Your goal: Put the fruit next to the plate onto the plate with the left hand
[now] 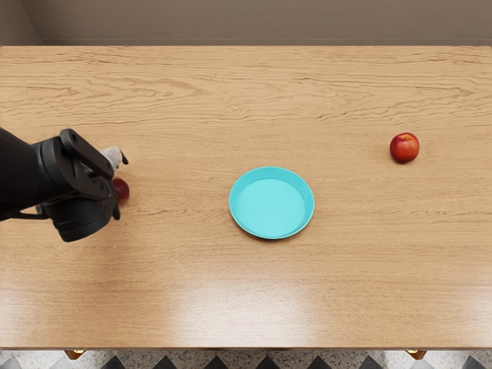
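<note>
Head view, single frame.

Work surface: a wooden counter [246,92] fills nearly the whole view. A plain wall runs behind its far edge, and a strip of checkered floor [231,361] shows below its near edge.

Plate: a round turquoise plate [271,203] sits flat near the middle of the counter, slightly towards the near side. Nothing lies on it.

Arm and hand: the left arm enters from the picture's left edge, dark and bulky. The left hand [84,196] is low over the counter at the left side, well apart from the plate. The back of the hand faces the camera and covers most of what is beneath it.

Task item: a small red fruit [121,190] shows at the right edge of the left hand, on the plate's side. Only part of it is visible, since the hand hides the rest. It is at counter level, well to the left of the plate and not on it.

Fingers: whether they are wide, narrow or closed on the red fruit cannot be told, and contact between hand and fruit cannot be confirmed.

Other item: a red apple [404,147] stands alone on the right part of the counter, beyond the plate and clear of it.
</note>
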`<state>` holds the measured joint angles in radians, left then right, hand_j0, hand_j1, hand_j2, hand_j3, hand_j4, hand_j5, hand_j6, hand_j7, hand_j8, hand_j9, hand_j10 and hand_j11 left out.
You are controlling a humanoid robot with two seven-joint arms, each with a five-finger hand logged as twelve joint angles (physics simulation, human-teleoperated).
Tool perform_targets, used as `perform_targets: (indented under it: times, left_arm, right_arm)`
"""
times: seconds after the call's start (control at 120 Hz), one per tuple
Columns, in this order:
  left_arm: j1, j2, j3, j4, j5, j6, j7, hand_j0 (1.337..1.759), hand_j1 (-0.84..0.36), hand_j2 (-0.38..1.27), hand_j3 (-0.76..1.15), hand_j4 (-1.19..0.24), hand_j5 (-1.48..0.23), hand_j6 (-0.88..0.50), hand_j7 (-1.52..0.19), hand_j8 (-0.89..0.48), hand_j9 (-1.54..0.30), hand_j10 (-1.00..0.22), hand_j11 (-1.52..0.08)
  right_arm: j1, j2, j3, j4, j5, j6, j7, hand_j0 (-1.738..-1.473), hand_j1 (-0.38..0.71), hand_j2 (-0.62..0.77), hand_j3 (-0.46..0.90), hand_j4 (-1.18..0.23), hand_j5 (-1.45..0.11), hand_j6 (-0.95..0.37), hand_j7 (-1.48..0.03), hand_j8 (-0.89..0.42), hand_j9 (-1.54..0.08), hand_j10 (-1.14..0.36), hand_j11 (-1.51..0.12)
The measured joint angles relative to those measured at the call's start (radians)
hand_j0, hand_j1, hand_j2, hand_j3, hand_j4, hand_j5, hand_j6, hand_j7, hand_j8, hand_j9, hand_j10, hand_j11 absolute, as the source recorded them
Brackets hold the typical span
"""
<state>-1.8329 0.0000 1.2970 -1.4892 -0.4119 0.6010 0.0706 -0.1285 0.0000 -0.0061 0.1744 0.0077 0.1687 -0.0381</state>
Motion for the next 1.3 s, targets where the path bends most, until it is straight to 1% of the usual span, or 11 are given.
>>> perform_targets:
  times: [0.592,0.7,0.792,0.85,0.967,0.992,1.05,1.092,1.167,1.175,1.3]
  left_arm:
    - [0.024,0.0,0.002,0.019,-0.004,0.0,0.0,1.658,-0.13,0.08,0.0,-0.4,-0.52,-0.4,-0.52,-0.4,-0.52,-0.4,-0.52]
    - [0.022,0.0,0.002,0.019,-0.008,-0.026,0.001,1.658,-0.27,0.12,0.0,-0.53,-0.68,-0.47,-0.68,-0.51,-0.69,-0.53,-0.69]
    - [0.019,0.0,0.003,0.02,-0.01,-0.058,0.001,1.655,-0.32,0.21,0.0,-0.66,-0.8,-0.46,-0.82,-0.47,-0.85,-0.63,-0.85]
    - [0.017,0.0,0.004,0.019,-0.012,-0.069,0.001,1.654,-0.33,0.3,0.0,-0.67,-0.87,-0.45,-0.89,-0.46,-0.92,-0.68,-0.92]
    - [-0.03,0.0,-0.002,0.018,-0.013,-0.119,0.002,1.652,-0.35,0.31,0.0,-0.63,-0.96,-0.41,-0.98,-0.42,-1.0,-0.74,-1.01]
    - [-0.043,0.0,-0.008,0.018,-0.014,-0.133,0.002,1.651,-0.36,0.37,0.0,-0.62,-0.97,-0.39,-0.99,-0.4,-1.02,-0.75,-1.02]
    - [-0.072,0.0,-0.034,0.018,-0.012,-0.178,0.004,1.649,-0.38,0.33,0.0,-0.59,-0.99,-0.36,-1.01,-0.37,-1.05,-0.76,-1.05]
    - [-0.082,0.0,-0.061,0.019,-0.012,-0.205,0.004,1.649,-0.4,0.39,0.0,-0.58,-1.01,-0.35,-1.03,-0.36,-1.06,-0.77,-1.06]
    - [-0.101,0.0,-0.127,0.021,-0.012,-0.235,0.003,1.648,-0.41,0.39,0.0,-0.55,-1.03,-0.33,-1.05,-0.34,-1.08,-0.78,-1.08]
    - [-0.105,0.007,-0.135,0.021,-0.012,-0.238,0.003,1.648,-0.41,0.45,0.0,-0.55,-1.04,-0.32,-1.05,-0.34,-1.08,-0.78,-1.08]
    - [-0.128,0.102,-0.252,0.024,-0.005,-0.282,0.004,1.646,-0.4,0.37,0.0,-0.55,-1.05,-0.31,-1.08,-0.34,-1.1,-0.79,-1.1]
  right_arm:
    - [0.0,0.0,0.0,0.0,0.0,0.0,0.0,-1.658,-0.34,0.0,0.0,-0.01,-0.01,-0.01,-0.01,-0.01,-0.01,-0.01,-0.01]
    - [0.0,0.0,0.0,0.0,0.0,0.0,0.0,-1.658,-0.34,0.0,0.0,-0.01,-0.01,-0.01,-0.01,-0.01,-0.01,-0.01,-0.01]
    - [0.0,0.0,0.0,0.0,0.0,0.0,0.0,-1.658,-0.34,0.0,0.0,-0.01,-0.01,-0.01,-0.01,-0.01,-0.01,-0.01,-0.01]
    - [0.0,0.0,0.0,0.0,0.0,0.0,0.0,-1.658,-0.34,0.0,0.0,-0.01,-0.01,-0.01,-0.01,-0.01,-0.01,-0.01,-0.01]
    - [0.0,0.0,0.0,0.0,0.0,0.0,0.0,-1.658,-0.34,0.0,0.0,-0.01,-0.01,-0.01,-0.01,-0.01,-0.01,-0.01,-0.01]
    - [0.0,0.0,0.0,0.0,0.0,0.0,0.0,-1.658,-0.34,0.0,0.0,-0.01,-0.01,-0.01,-0.01,-0.01,-0.01,-0.01,-0.01]
    - [0.0,0.0,0.0,0.0,0.0,0.0,0.0,-1.658,-0.34,0.0,0.0,-0.01,-0.01,-0.01,-0.01,-0.01,-0.01,-0.01,-0.01]
    - [0.0,0.0,0.0,0.0,0.0,0.0,0.0,-1.658,-0.34,0.0,0.0,-0.01,-0.01,-0.01,-0.01,-0.01,-0.01,-0.01,-0.01]
    - [0.0,0.0,0.0,0.0,0.0,0.0,0.0,-1.658,-0.34,0.0,0.0,-0.01,-0.01,-0.01,-0.01,-0.01,-0.01,-0.01,-0.01]
    - [0.0,0.0,0.0,0.0,0.0,0.0,0.0,-1.658,-0.34,0.0,0.0,-0.01,-0.01,-0.01,-0.01,-0.01,-0.01,-0.01,-0.01]
    - [0.0,0.0,0.0,0.0,0.0,0.0,0.0,-1.658,-0.34,0.0,0.0,-0.01,-0.01,-0.01,-0.01,-0.01,-0.01,-0.01,-0.01]
